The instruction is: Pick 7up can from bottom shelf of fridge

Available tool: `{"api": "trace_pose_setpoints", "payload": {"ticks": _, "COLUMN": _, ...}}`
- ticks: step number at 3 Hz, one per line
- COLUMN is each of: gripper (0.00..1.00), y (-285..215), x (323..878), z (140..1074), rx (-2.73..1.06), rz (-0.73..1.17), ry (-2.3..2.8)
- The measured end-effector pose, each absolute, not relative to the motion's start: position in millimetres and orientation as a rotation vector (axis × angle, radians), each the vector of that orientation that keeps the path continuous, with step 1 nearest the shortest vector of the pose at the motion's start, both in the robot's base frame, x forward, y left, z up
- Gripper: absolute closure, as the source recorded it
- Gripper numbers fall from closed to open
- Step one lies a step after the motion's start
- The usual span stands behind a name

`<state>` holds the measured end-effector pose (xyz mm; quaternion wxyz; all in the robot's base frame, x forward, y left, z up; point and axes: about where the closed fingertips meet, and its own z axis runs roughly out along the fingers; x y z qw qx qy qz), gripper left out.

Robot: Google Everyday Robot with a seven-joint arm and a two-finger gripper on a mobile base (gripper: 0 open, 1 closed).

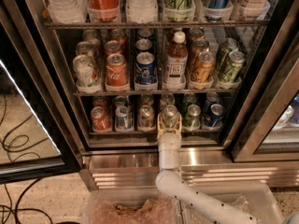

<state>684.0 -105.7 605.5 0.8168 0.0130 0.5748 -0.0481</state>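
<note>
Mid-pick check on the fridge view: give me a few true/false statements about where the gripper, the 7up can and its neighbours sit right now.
1. The gripper is at the front of the bottom shelf, at the 7up can. True.
2. The brown bottle stands on the bottom shelf. False: it stands on the taller level above.
3. A red can sits at the left end of the bottom shelf's front row. True.
4. The fridge is closed. False: it is open, and the arm reaches in over the steel base.
5. The 7up can is out of the fridge. False: it is in its lane on the bottom shelf.
</note>
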Motion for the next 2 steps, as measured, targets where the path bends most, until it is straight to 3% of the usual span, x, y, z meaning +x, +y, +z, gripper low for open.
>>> {"api": "trace_pose_setpoints", "payload": {"ticks": 1, "gripper": 0.96, "y": -105.7, "x": 684.0, "z": 605.5, "rx": 0.028, "rz": -0.103, "ry": 1.225}}
{"api": "trace_pose_setpoints", "payload": {"ticks": 2, "gripper": 1.00, "y": -105.7, "x": 684.0, "z": 605.5, "rx": 0.028, "rz": -0.103, "ry": 1.225}}
